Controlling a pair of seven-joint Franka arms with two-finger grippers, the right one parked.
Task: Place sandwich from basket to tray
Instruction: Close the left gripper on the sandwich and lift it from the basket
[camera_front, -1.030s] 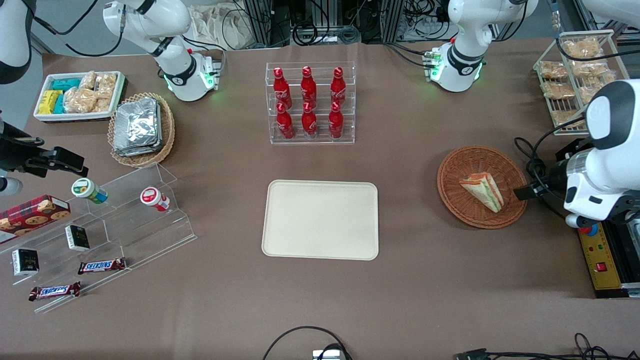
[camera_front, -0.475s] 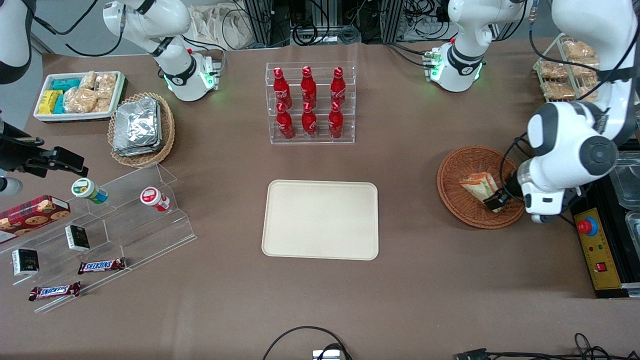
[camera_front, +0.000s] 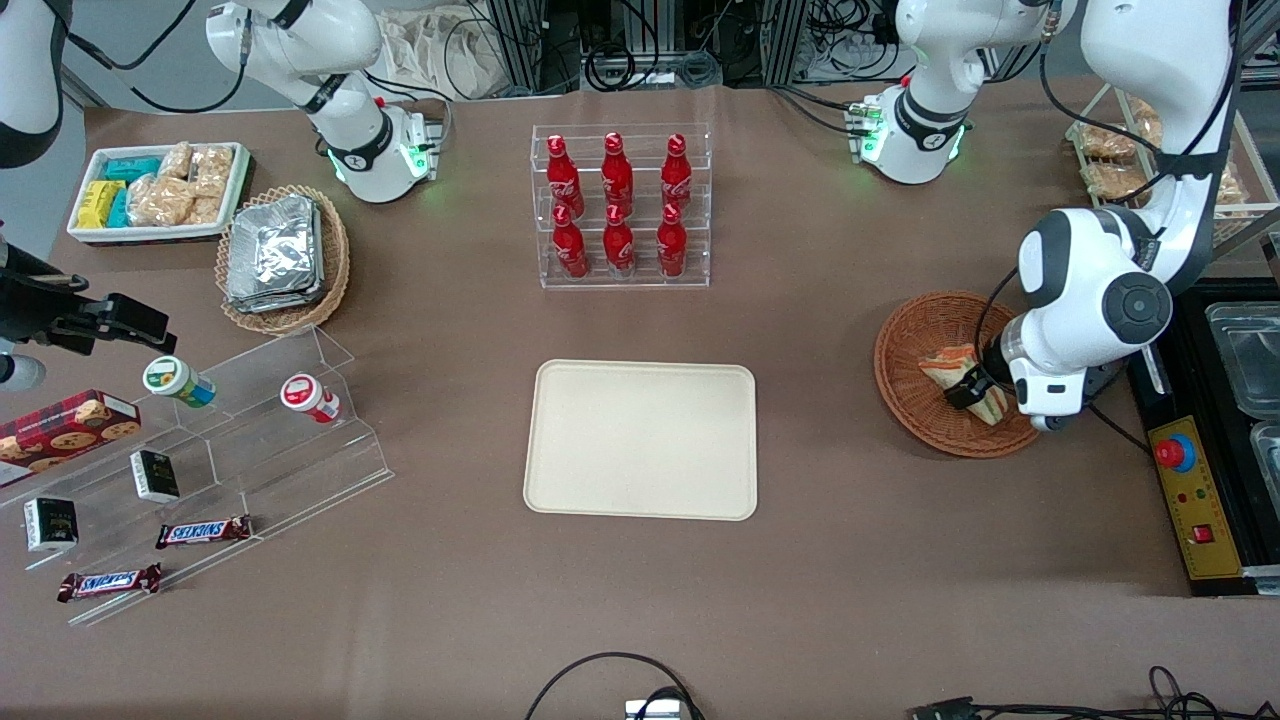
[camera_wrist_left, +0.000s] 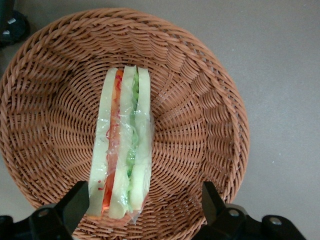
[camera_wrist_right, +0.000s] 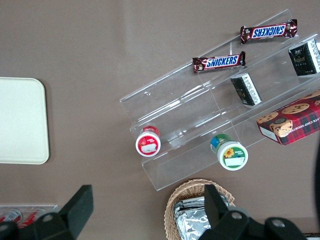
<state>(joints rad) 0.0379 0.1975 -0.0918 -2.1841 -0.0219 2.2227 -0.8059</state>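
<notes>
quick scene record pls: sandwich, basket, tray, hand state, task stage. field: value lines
sandwich: wrapped wedge lying in the basket, cut edge up
basket: reddish-brown wicker, toward the working arm's end of the table
tray: cream, rectangular, nothing on it
hand: over the basket, fingers open, one on each side of the sandwich, not closed on it
stage: grasp not yet made; sandwich not lifted

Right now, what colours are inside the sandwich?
The sandwich has orange-red and green layers between white bread, clearest in the left wrist view.
</notes>
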